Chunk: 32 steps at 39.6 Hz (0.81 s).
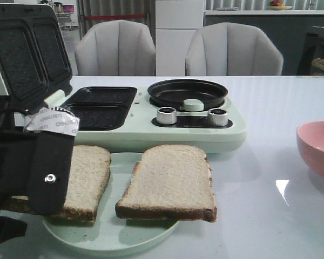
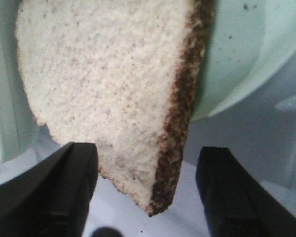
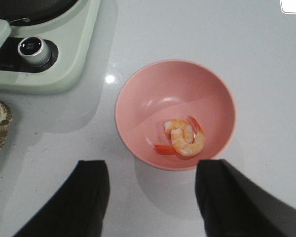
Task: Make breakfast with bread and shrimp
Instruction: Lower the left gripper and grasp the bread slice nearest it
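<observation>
A glossy white table (image 1: 270, 216) was seen below two grey chairs (image 1: 116, 48) (upper frame). Two bread slices (image 1: 170, 183) lay on a pale green plate (image 1: 113, 237), centre-left. The left gripper (image 2: 145, 192) was spread wide around one slice's corner, nothing clamped. The right gripper (image 3: 153, 197) was held open and empty above a pink bowl (image 3: 138, 98) where the shrimp (image 3: 185, 138) lay.

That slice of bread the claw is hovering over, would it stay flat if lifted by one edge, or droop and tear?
The bread slice would probably droop: its crumb looks soft and airy, with only a thin crust. It likely weighs little for its size. A hard squeeze from the open left gripper could dent or tear it. One corner already overhangs the plate, so it may slide easily.
</observation>
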Each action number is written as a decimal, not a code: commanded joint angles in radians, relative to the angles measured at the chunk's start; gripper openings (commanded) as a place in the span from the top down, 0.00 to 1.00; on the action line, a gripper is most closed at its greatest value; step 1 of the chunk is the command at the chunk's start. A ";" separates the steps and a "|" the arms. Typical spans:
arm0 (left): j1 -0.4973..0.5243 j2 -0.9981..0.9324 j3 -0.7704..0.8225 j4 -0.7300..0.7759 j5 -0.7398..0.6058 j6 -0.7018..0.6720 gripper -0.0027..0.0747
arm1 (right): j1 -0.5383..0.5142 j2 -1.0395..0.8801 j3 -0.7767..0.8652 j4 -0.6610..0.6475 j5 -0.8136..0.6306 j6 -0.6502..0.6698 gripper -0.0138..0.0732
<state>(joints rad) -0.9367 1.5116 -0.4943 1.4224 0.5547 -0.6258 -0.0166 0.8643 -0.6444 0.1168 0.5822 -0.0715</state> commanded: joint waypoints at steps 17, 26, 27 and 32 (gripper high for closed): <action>0.001 -0.020 -0.025 0.009 0.058 -0.036 0.76 | -0.005 -0.004 -0.034 0.006 -0.070 -0.006 0.27; 0.001 -0.075 -0.025 -0.001 0.086 -0.043 0.84 | -0.005 -0.004 -0.034 0.006 -0.070 -0.006 0.27; 0.001 -0.091 -0.025 -0.003 0.086 -0.043 0.84 | -0.005 -0.004 -0.034 0.006 -0.070 -0.006 0.27; 0.001 -0.178 -0.025 -0.003 0.094 -0.043 0.84 | -0.005 -0.004 -0.034 0.006 -0.070 -0.006 0.27</action>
<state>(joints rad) -0.9367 1.4081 -0.4943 1.4005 0.5896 -0.6497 -0.0166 0.8643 -0.6444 0.1168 0.5822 -0.0715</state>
